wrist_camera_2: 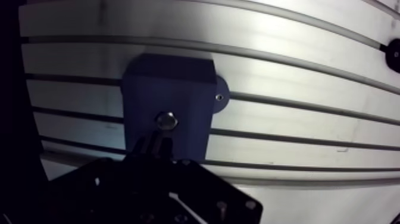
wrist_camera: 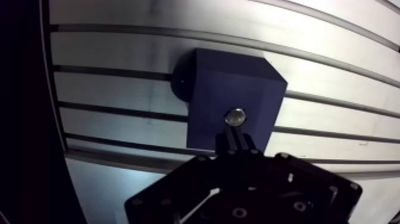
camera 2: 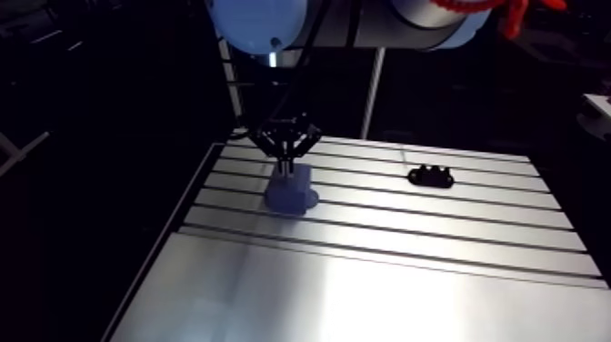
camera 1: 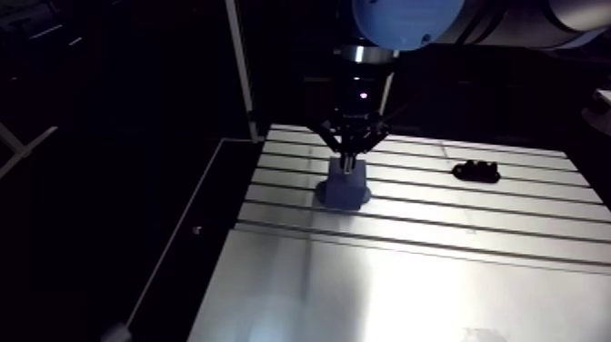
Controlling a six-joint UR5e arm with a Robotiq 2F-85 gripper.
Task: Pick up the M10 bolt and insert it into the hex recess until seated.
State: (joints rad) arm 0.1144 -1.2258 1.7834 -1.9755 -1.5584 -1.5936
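M10 bolt (wrist_camera: pixel 236 116), shiny metal, in recess of matte blue block (wrist_camera: pixel 229 77).

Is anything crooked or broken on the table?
Nothing stands out. The dark blue block sits flat on the slotted aluminium table. The shiny metal bolt shows at its top face. A small black part lies off to one side, apart from it.

Dim scene; only the table (camera 2: pixel 364 291) is lit, with broad glare on its near part. The block (wrist_camera: pixel 229 98) looks dark; slots (wrist_camera: pixel 119 30) curve in the wrist view.
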